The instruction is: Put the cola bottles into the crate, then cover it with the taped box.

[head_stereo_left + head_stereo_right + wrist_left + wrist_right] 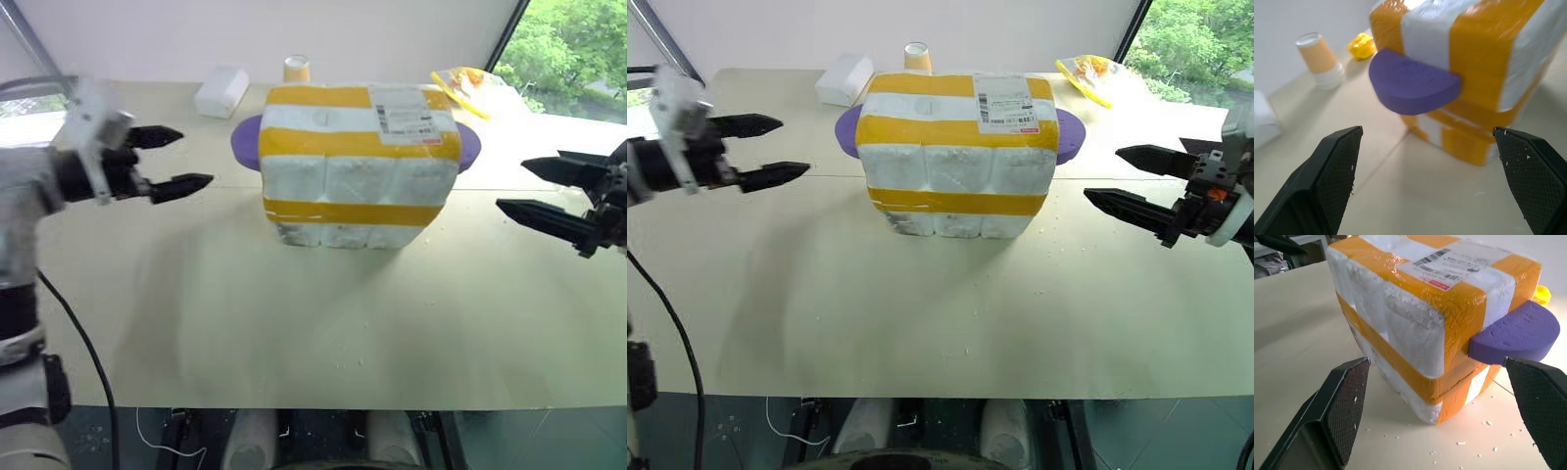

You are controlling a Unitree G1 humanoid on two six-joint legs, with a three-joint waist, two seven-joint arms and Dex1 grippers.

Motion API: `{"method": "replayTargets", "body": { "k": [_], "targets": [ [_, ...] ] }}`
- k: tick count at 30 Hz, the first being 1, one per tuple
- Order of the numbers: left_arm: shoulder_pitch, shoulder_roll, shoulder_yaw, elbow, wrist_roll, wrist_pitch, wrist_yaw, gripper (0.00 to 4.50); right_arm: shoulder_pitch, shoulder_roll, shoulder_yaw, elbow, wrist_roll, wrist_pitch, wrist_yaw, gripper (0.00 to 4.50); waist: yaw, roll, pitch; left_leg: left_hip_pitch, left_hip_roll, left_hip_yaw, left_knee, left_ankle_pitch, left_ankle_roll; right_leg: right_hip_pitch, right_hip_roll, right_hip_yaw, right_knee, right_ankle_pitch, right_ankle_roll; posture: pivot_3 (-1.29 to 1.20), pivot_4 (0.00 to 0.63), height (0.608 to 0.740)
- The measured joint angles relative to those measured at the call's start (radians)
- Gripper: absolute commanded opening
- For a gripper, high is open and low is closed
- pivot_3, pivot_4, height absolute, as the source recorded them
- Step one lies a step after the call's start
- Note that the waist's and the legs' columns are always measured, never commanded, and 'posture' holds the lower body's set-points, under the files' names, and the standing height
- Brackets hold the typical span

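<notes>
The taped box (359, 164) is sitting mid-table between the two grippers, well apart from both — the left gripper (174, 160) and the right gripper (534, 189) are each hanging wide open, gripping nothing. Purple foam handles (1515, 335) are sticking out at its ends. The beige table (294, 323) is running back to a white wall, with trees showing through a window. The left wrist view is catching a paper cup (1320, 59) side-on.
</notes>
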Motion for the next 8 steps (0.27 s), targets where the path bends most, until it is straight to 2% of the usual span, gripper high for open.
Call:
{"method": "replayTargets", "body": {
  "k": [3,8],
  "targets": [
    [-0.006,0.104,0.014,0.105,-0.069,0.051,-0.118,4.45,0.028,-0.025,0.001,0.043,-0.044,-0.025,0.056,4.5,0.0,0.0,0.0,0.002,-0.001,0.0,0.0,0.0,0.0,0.002,0.0,0.0,0.0,0.0,0.0,0.0,0.15,0.74],
    [0.014,0.153,-0.056,0.153,-0.066,0.008,-0.203,4.45,0.032,-0.024,0.02,0.062,-0.077,-0.052,0.097,4.5,0.0,0.0,0.0,0.002,0.0,0.0,0.0,0.0,0.0,0.002,0.0,0.0,0.0,0.0,0.0,0.0,0.15,0.74]
  ]
}}
